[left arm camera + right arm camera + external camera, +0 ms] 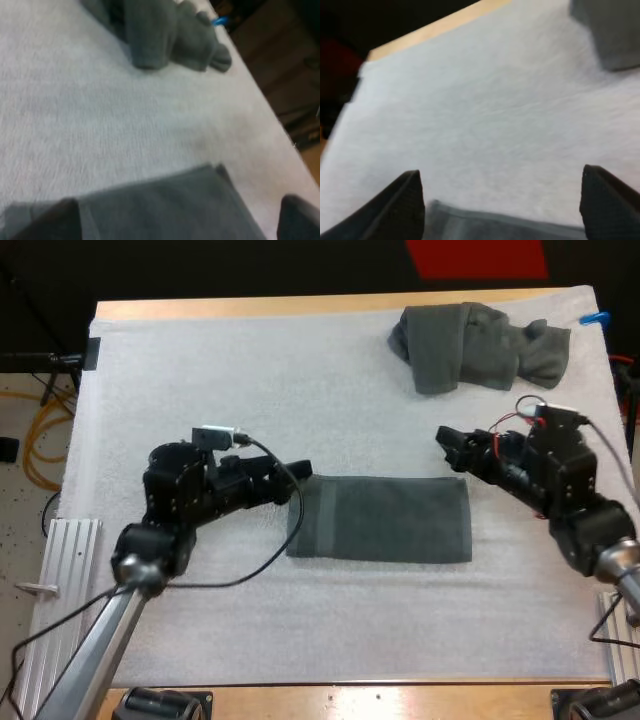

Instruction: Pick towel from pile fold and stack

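High view: we seem mid-fold; left gripper [300, 478] and right gripper [447, 447], both spread, flank the towel [385, 520], whose ends need pinching.

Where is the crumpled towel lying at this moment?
In the high view the crumpled towel lies near the far right corner of the mat, beyond the right pincer, apart from the folded towel.
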